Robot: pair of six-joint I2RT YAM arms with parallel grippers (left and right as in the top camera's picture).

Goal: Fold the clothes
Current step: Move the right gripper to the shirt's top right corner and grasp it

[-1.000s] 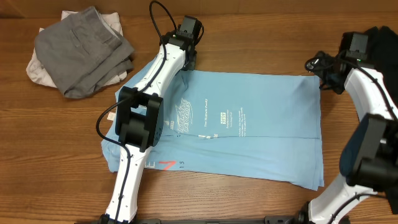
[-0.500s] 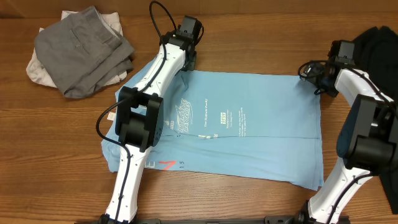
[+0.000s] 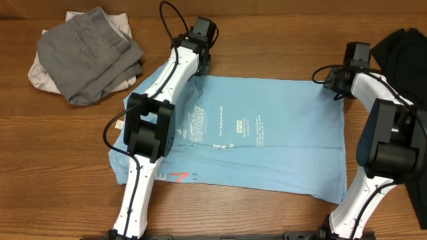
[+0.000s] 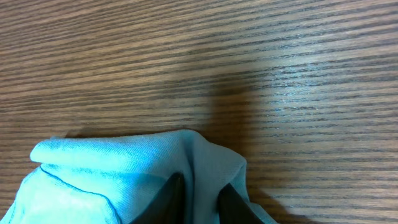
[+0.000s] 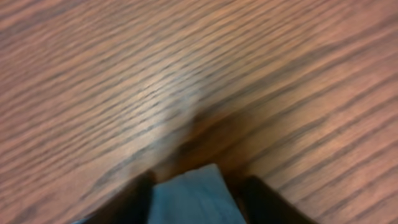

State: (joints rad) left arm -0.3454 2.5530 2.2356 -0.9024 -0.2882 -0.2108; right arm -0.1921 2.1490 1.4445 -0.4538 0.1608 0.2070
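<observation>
Left fingers (image 4: pixel 169 198) pinching T-shirt (image 3: pixel 280 133) edge, right fingers (image 5: pixel 134 199) astride far corner

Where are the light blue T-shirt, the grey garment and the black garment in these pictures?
light blue T-shirt (image 3: pixel 287 133): overhead view, plain middle of its body.
grey garment (image 3: pixel 87 57): overhead view, middle of its top layer.
black garment (image 3: pixel 408 48): overhead view, its visible upper part.
</observation>
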